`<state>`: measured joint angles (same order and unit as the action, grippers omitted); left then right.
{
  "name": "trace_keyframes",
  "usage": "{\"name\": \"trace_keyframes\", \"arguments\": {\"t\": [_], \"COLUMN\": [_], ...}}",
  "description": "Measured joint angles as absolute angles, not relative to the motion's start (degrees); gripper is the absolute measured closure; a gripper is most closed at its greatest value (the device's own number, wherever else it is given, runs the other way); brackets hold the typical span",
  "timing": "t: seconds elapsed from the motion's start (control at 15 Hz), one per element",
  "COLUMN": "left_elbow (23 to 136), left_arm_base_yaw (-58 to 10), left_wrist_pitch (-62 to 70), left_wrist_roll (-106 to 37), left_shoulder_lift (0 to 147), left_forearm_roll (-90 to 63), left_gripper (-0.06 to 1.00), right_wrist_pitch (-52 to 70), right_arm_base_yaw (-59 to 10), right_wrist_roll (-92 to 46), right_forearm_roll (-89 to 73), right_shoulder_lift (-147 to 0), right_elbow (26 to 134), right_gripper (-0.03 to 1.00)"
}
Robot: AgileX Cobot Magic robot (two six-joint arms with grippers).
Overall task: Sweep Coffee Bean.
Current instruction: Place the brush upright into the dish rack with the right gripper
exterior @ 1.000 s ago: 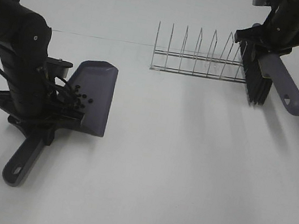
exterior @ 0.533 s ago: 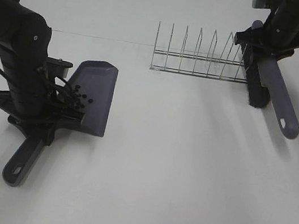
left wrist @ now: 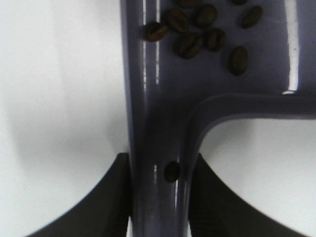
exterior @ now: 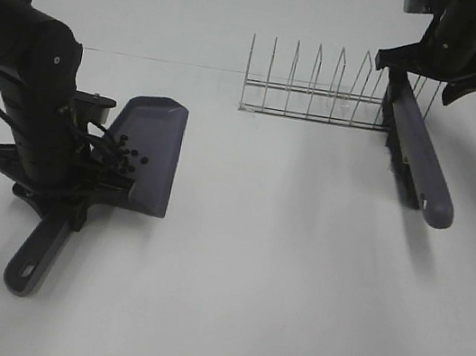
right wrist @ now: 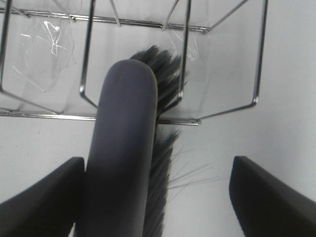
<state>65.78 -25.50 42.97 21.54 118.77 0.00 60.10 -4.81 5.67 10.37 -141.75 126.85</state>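
The table [exterior: 288,314] is plain white and matte, with soft grey shadows under the arms and a thin straight line running across it toward the far edge. Almost nothing of the room shows beyond the table.

There is one dustpan [exterior: 153,150], grey-purple, lying flat near the left edge, with its handle pointing to the near edge. The left gripper [exterior: 72,185] is clamped on this handle, one finger on each side. The coffee bean [exterior: 128,158] pile lies inside the dustpan, at the handle end of the pan. In the left wrist view I count seven whole beans and two more cut off by the frame; I cannot tell the full number.

There is one wire rack [exterior: 311,94], standing toward the far edge, right of the middle. I count at least six upright loops.

There is one brush [exterior: 417,158], close to the right edge. Its black bristle head rests at the right end of the rack, among the last wires. Its handle points to the near edge. The right gripper [exterior: 440,64] is above the head with its fingers wide apart, gripping nothing.
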Motion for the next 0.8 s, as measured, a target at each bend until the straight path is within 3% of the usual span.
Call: {"name": "trace_keyframes", "arguments": {"t": [0.33, 0.47, 0.67, 0.8], "left_elbow": [65.8, 65.8, 65.8, 65.8], "left_arm_base_yaw": [-25.5, -25.5, -25.5, -25.5], "left_wrist_pitch": [43.0, 43.0, 43.0, 43.0], "left_wrist_roll": [21.5, 21.5, 21.5, 21.5], "left_shoulder_lift": [118.8, 118.8, 118.8, 118.8], "left_forearm_roll": [0.0, 0.0, 0.0, 0.0], "left_gripper": [0.68, 0.68, 0.68, 0.68], "right_wrist_pitch": [67.4, 69.3, 69.6, 69.6], "right_arm_base_yaw": [-4.8, -4.8, -4.8, -4.8], "right_wrist_roll": [5.6, 4.9, 4.0, 3.7], "right_forearm_roll": [9.2, 8.0, 6.3, 6.3], "right_shoulder_lift": [-141.7, -141.7, -141.7, -141.7], "right_elbow": [127.0, 127.0, 127.0, 127.0], "right_gripper": [0.29, 0.38, 0.69, 0.69]}}
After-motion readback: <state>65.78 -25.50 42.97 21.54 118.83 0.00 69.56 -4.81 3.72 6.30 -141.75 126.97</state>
